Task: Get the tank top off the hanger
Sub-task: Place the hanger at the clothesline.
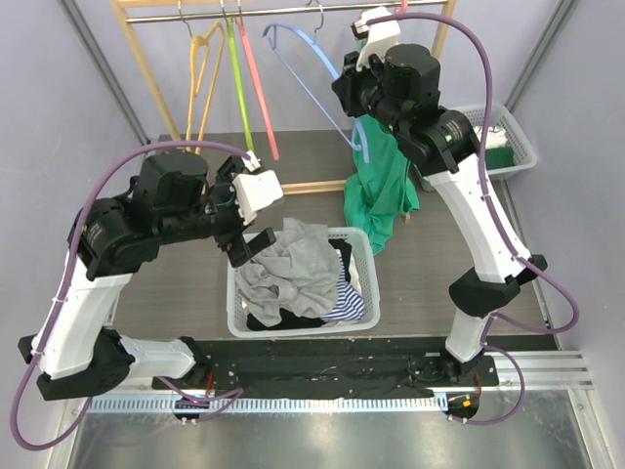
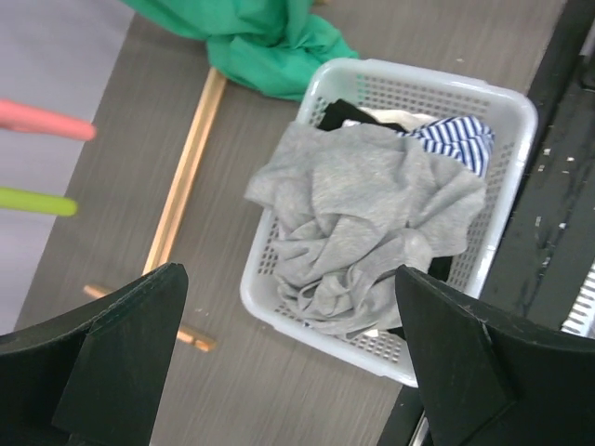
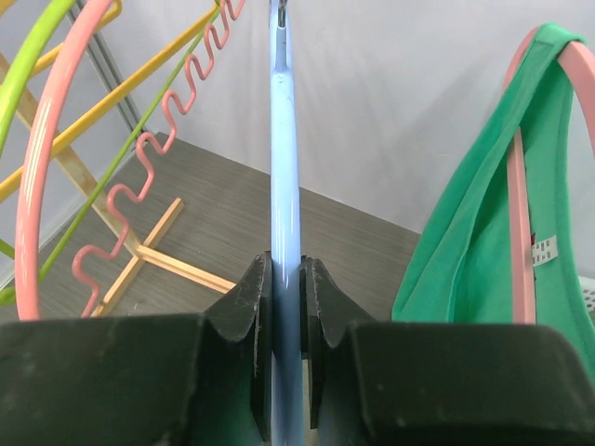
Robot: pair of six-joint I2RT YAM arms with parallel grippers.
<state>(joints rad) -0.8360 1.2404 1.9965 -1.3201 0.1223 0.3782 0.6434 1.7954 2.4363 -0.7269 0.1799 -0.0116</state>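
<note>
Right gripper [image 3: 286,279] pinches blue hanger [image 3: 284,139] beside green tank top [image 3: 465,242]

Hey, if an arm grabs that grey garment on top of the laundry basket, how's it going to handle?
Probably floppy: the grey garment lies crumpled in soft folds. Likely light for its bulk. Lifting it might drag the striped cloth touching it.

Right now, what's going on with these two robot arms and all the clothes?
The right gripper is shut on a light blue plastic hanger that looks bare. The left gripper hangs open over a white plastic laundry basket with a crumpled grey garment on top. A green tank top hangs on a pink hanger nearby.
</note>
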